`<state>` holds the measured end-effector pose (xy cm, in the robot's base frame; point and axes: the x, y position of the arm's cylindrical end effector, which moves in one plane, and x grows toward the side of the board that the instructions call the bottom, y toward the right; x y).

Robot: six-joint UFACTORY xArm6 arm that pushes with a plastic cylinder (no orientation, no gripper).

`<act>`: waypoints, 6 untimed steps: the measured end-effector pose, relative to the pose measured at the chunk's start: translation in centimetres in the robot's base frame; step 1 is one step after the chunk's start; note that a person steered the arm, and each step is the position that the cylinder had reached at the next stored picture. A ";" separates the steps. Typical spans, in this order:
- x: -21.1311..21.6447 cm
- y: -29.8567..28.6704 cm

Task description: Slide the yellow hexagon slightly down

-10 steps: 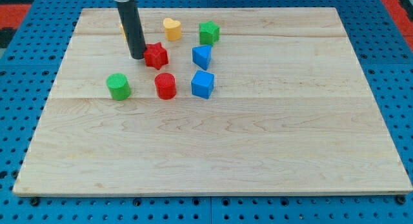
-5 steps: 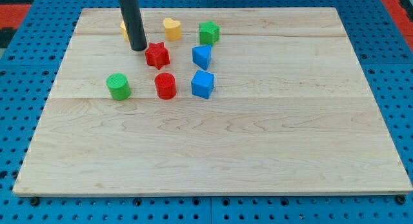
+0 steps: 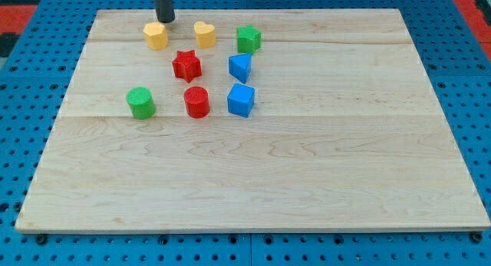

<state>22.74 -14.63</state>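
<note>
My tip (image 3: pixel 165 20) sits near the bench's (image 3: pixel 307 174) top edge, just above and right of the yellow hexagon (image 3: pixel 155 36); contact unclear. Hexagon lies toward the top-left corner, left of the yellow heart (image 3: pixel 204 34). No jaws: plain rod.

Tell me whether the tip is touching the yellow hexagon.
Cannot tell. In the camera view my tip sits just above the yellow hexagon, at its upper right corner; no clear strip of board shows between them, nor plain contact.
</note>
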 end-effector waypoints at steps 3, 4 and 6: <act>7.9 -2.7; 8.3 -3.4; -1.2 -0.6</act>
